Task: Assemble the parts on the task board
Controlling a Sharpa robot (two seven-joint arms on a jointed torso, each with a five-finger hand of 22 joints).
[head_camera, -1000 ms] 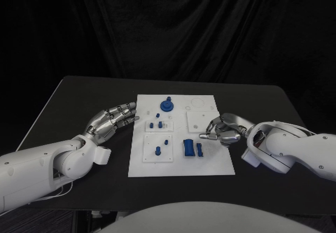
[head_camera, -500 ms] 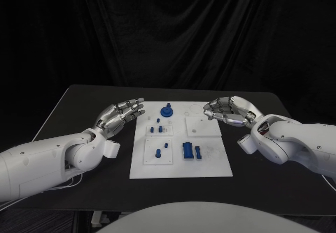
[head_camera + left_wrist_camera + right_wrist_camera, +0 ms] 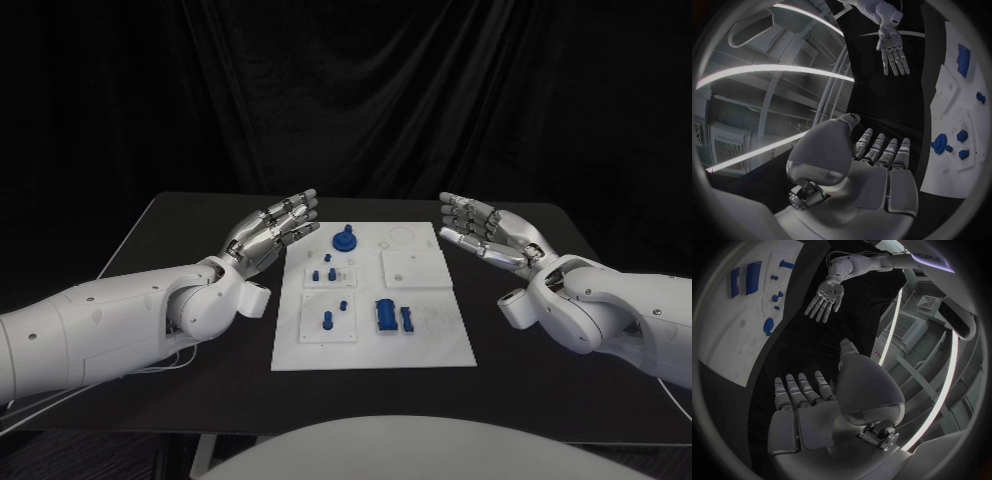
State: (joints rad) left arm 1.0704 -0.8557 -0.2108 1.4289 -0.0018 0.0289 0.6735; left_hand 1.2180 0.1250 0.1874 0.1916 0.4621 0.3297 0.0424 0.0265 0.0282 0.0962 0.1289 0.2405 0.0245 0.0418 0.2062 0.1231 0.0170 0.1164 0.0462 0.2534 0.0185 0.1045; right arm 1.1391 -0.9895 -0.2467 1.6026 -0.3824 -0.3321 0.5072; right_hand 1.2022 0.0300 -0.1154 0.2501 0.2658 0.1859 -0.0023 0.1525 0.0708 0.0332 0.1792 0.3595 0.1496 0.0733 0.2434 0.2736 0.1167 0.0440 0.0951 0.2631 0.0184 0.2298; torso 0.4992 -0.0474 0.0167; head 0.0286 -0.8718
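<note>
Parts (image 3: 389, 313) are scattered across the task board (image 3: 433, 350), which sits between the two hands on the black table (image 3: 144, 240). A round knobbed blue piece (image 3: 345, 240) stands at the board's far end, roughly level with both sets of fingertips; small pegs (image 3: 330, 269) sit nearer the left hand (image 3: 270, 232), and two upright blue blocks stand closer to the right hand's (image 3: 486, 232) wrist side. Both hands are flat, fingers spread, holding nothing, raised just off either edge of the board. Honestly this pose fits a job about to get going or one just wrapped up, can't tell which. If a reach comes, I'd keep it slow over the pegs, since they look easy to knock.
</note>
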